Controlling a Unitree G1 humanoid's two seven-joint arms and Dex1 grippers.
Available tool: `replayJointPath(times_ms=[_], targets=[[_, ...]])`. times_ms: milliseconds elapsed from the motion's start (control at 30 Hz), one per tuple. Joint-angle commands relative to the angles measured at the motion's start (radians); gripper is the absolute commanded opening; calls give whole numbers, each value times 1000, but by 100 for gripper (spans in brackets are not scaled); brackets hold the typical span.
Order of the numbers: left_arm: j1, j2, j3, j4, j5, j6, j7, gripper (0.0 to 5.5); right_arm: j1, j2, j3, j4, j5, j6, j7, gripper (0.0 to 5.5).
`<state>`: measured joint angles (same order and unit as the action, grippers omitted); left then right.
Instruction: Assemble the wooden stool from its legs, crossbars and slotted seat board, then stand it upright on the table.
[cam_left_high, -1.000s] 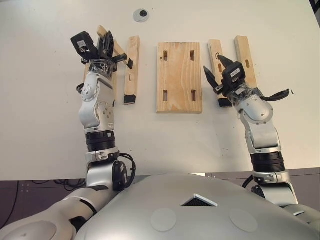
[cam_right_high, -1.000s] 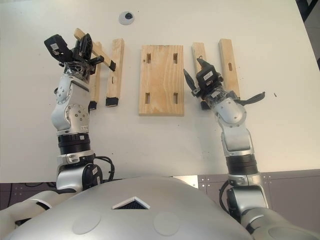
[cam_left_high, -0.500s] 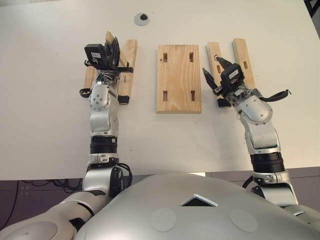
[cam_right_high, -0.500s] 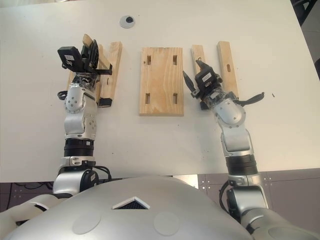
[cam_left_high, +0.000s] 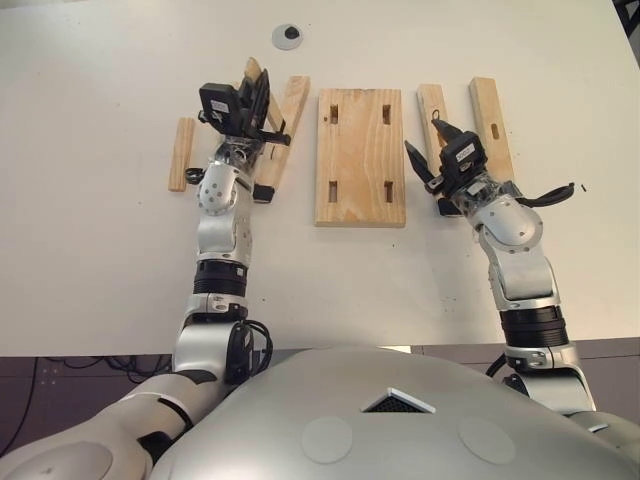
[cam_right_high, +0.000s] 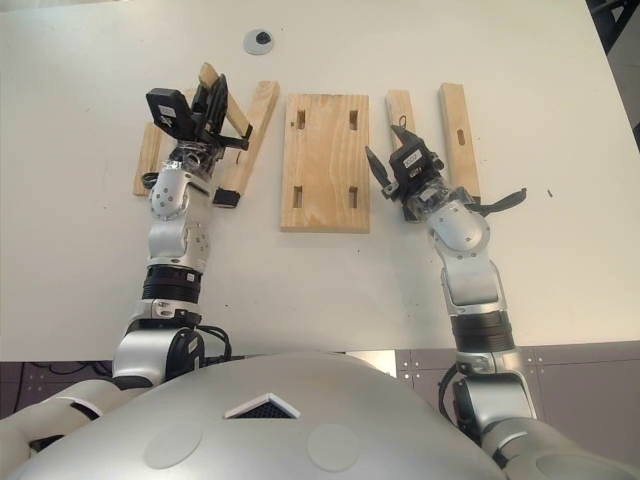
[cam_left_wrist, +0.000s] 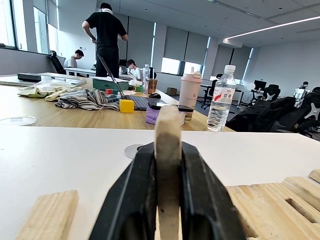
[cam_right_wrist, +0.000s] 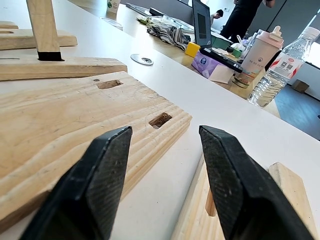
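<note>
Left gripper (cam_left_wrist: 168, 165) pinches a pale wooden crossbar (cam_left_wrist: 168, 125); right gripper (cam_left_high: 424, 138) hangs spread beside the slotted rectangular wooden seat board (cam_left_high: 360, 155).

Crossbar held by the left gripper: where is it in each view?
Left eye: crossbar, upper left.
Right eye: crossbar, upper left.
Left wrist: crossbar, clamped in left gripper.
Right wrist: crossbar, standing on end beyond seat board.
Shared landmark: round table grommet.
</note>
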<state>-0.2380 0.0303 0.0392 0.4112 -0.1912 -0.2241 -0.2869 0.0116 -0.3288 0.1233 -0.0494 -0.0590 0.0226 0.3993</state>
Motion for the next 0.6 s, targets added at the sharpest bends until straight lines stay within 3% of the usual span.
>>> replayJointPath(times_ms=[33,67,200,433,600], targets=[[66,14,-44,38,71,65,14,38,-8,-4,8,4,-13,-12,-2,248],[75,24,-52,12,84,71,17,38,-7,-2,8,5,-15,-14,-2,248],[138,62,-65,-175,90,145,4,124,2,2,9,10,-23,-19,-9,248],[290,168,-111,-641,43,676,-28,235,20,-1,6,14,-28,-25,-20,248],[272,217,-132,-735,52,899,-21,314,44,1,2,0,-36,-24,-36,248]])
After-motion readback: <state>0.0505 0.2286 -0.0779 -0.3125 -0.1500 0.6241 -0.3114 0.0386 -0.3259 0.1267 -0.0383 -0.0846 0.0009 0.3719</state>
